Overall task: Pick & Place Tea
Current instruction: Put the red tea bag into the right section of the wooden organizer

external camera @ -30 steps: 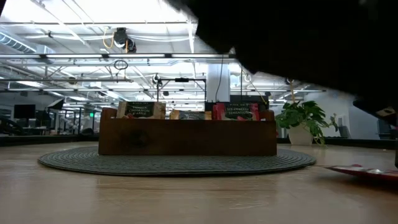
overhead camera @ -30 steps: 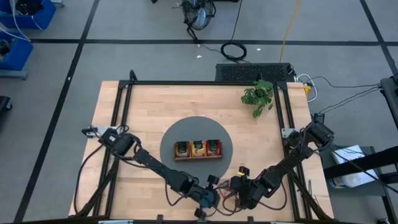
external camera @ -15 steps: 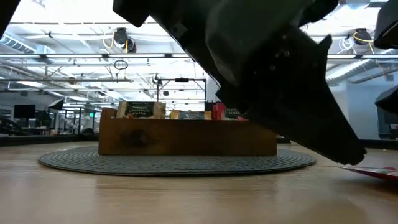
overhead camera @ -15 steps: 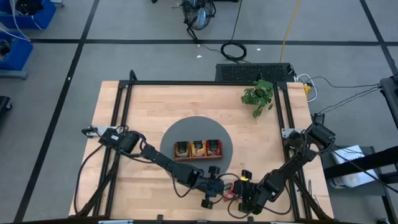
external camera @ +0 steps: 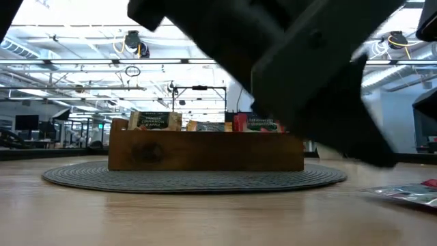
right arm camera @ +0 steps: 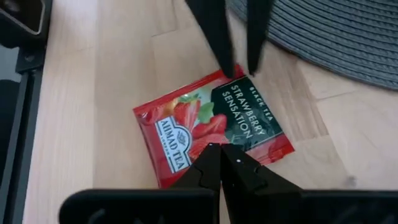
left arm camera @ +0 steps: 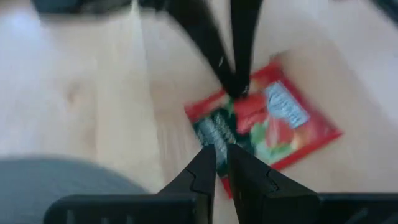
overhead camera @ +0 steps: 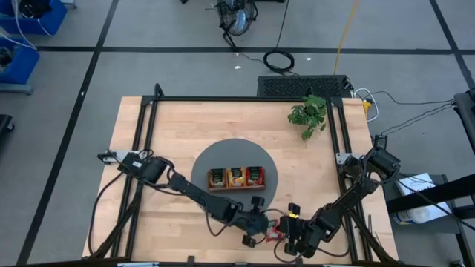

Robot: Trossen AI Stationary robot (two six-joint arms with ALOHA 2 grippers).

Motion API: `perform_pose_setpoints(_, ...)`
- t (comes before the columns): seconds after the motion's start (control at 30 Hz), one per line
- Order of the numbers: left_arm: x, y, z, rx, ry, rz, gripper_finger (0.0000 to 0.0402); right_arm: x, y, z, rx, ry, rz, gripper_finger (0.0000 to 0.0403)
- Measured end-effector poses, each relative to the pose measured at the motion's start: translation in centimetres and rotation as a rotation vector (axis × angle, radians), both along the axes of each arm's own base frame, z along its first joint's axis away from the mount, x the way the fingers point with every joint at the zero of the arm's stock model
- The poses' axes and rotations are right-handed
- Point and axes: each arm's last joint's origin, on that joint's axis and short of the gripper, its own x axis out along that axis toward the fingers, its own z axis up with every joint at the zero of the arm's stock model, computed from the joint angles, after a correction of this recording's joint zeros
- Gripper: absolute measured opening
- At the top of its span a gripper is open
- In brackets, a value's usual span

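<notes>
Right wrist view shows the red flat square strawberry tea sachet (right arm camera: pixel 213 127) lying flat on the pale wooden table (right arm camera: pixel 74 106), just off the edge of the round grey woven mat (right arm camera: pixel 323 37). My right gripper (right arm camera: pixel 220 151) hangs over the sachet's near edge with its dark fingers nearly together, holding nothing. My left gripper (left arm camera: pixel 216 163) comes in from the opposite side, its fingers also narrow and empty, and its tips show in my right wrist camera just beyond the sachet's far edge.

The main danger, as I judge it, is that both grippers crowd the same small packet. If both close in, they may knock together or push the sachet sideways along the table. It also lies flat on the wood, so narrow fingers could slide over the foil instead of getting under an edge, and pressing down might crumple it.

From above, the sachet (overhead camera: pixel 274 233) sits near the table's front edge, between my two grippers and in front of the brown wooden three-compartment tray (overhead camera: pixel 236 178) on the mat, well apart from it. Other sachets already stand in that tray, seen in the low view (external camera: pixel 258 124).
</notes>
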Motion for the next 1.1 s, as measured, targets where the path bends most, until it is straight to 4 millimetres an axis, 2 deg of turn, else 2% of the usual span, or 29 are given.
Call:
perform_pose_setpoints(0.17,-0.6,-1.9,0.5,0.034,-0.052,-0.076,0.0047,0.2,0.2,0.2,0.001,-0.023,0.034,0.0000)
perform_pose_setpoints(0.47,-1.3,-3.8,1.1,-0.042,-0.045,-0.163,0.0046,0.5,0.8,0.6,0.039,-0.049,0.099,0.0000)
perform_pose_setpoints(0.67,-1.4,-2.6,0.2,-0.035,0.069,-0.100,0.0046,0.4,1.4,0.7,0.120,0.001,0.210,0.0000)
perform_pose_setpoints(0.87,-0.9,-0.9,-0.5,-0.058,0.112,0.005,0.0046,0.4,1.3,0.8,0.076,-0.037,0.200,0.0000)
perform_pose_setpoints(1.1,-0.4,0.0,-0.9,-0.062,0.116,0.053,0.0046,0.4,1.3,0.5,0.085,-0.037,0.193,0.0000)
